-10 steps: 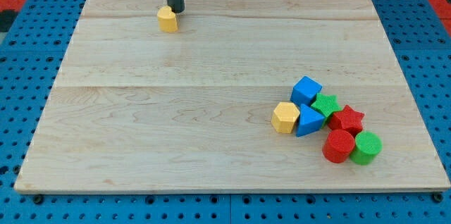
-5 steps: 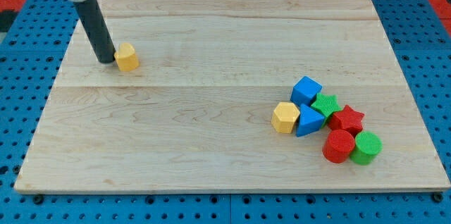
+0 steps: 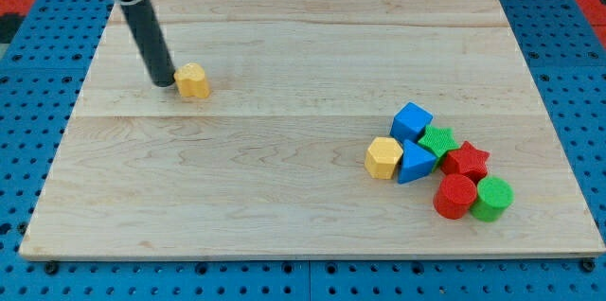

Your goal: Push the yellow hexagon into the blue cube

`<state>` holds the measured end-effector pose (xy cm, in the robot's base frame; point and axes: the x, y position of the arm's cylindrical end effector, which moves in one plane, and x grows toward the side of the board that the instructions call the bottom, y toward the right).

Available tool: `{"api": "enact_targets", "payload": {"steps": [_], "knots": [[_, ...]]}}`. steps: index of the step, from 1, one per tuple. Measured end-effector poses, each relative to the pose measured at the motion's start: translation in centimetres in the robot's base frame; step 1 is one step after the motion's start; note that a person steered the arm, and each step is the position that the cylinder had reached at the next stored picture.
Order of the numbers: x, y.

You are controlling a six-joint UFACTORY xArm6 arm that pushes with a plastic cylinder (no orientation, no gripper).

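My tip (image 3: 163, 84) rests on the board at the upper left, touching the left side of a small yellow block (image 3: 193, 80) whose shape I cannot make out. The yellow hexagon (image 3: 383, 157) lies at the lower right, against the left of a blue triangle (image 3: 415, 161). The blue cube (image 3: 412, 121) sits just above and to the right of the hexagon, a small gap apart from it. My tip is far to the left of both.
A green star (image 3: 438, 139), a red star (image 3: 465, 161), a red cylinder (image 3: 455, 196) and a green cylinder (image 3: 492, 198) cluster to the right of the blue blocks. The wooden board (image 3: 284, 187) lies on a blue pegboard.
My tip moved from the top of the board down and left with the small yellow block, then pushed it a little to the right. The cluster has not moved.
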<state>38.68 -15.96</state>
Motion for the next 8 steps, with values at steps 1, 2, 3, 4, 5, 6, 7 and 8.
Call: {"api": "enact_targets", "payload": {"steps": [1,2,3,4,5,6,7,8], "knots": [[1.1,9.7],[1.1,15.7],[1.0,17.8],[0.7,19.9],[0.1,21.3],[1.9,23.5],[5.8,25.4],[6.1,25.7]]}}
